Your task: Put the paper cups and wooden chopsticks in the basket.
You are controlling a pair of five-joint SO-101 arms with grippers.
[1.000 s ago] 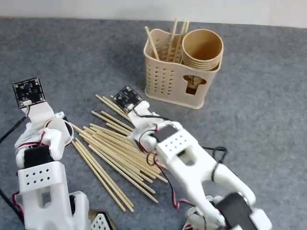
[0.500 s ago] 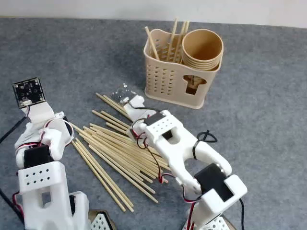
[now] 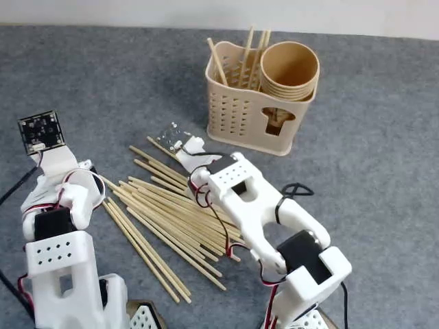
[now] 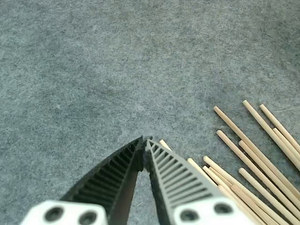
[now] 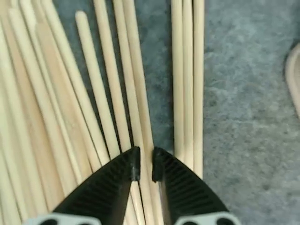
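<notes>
Loose wooden chopsticks [image 3: 161, 212] flat on counter [image 3: 384, 178], long axes diagonal in high view, upper left down to lower right.
Fanned pile between the two arms, in front of basket [image 3: 240, 116], near it but apart. In basket: a few upright chopsticks [image 3: 248, 51], slightly leaning, ends above rim; stacked paper cups [image 3: 291, 68] beside them, mouths up. Right pincer [image 5: 144, 166] low over pile, pointing roughly along the sticks; can't tell if clamped on one. Left pincer [image 4: 144, 143] pressed together over bare counter, just beside nearest stick ends.
</notes>
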